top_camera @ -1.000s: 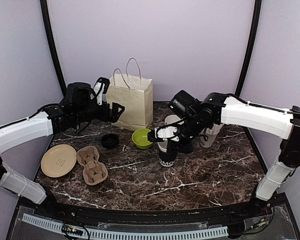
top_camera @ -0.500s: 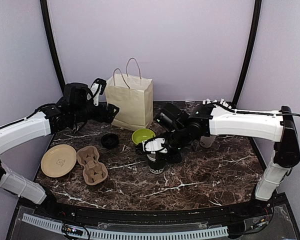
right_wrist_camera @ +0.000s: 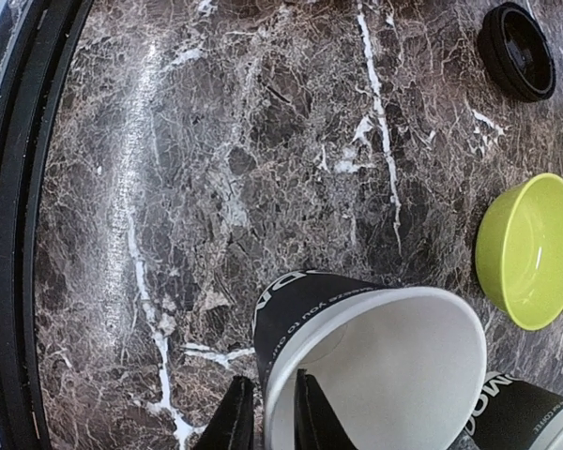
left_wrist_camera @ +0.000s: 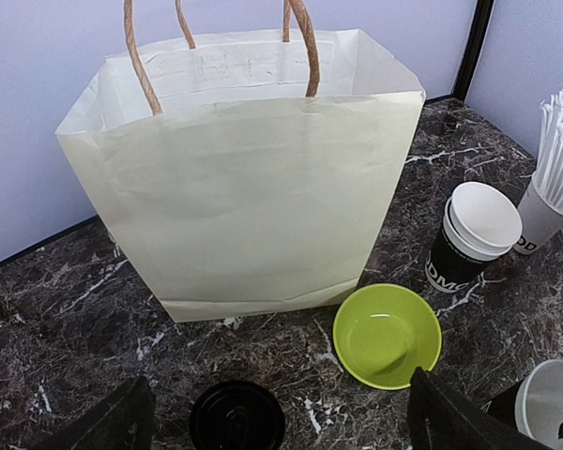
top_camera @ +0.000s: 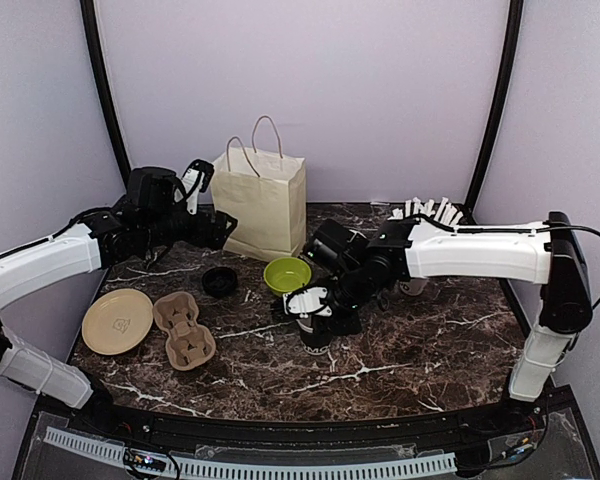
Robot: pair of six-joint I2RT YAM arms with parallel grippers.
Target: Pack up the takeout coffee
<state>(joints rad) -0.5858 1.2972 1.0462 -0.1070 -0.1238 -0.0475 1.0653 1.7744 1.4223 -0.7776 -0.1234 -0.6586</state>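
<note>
Dark veined marble table (top_camera: pixel 410 350), lilac walls behind. Paper bag (top_camera: pixel 265 205) upright at back centre, mouth open. Left gripper (top_camera: pixel 214 196) hangs just left of the bag, fingers spread wide, nothing between them. Right gripper (right_wrist_camera: pixel 270 417) is down on an open coffee cup (right_wrist_camera: pixel 375 375), lidless, white inside, standing just on the near side of the green bowl (top_camera: pixel 287 274). One finger sits outside the cup wall and one inside; whether they actually clamp it I cannot tell. Stacked coffee cups (left_wrist_camera: pixel 469 239) stand beside the straw cup (left_wrist_camera: pixel 544 206). Black lid (top_camera: pixel 219 280) lies left of the bowl.
</note>
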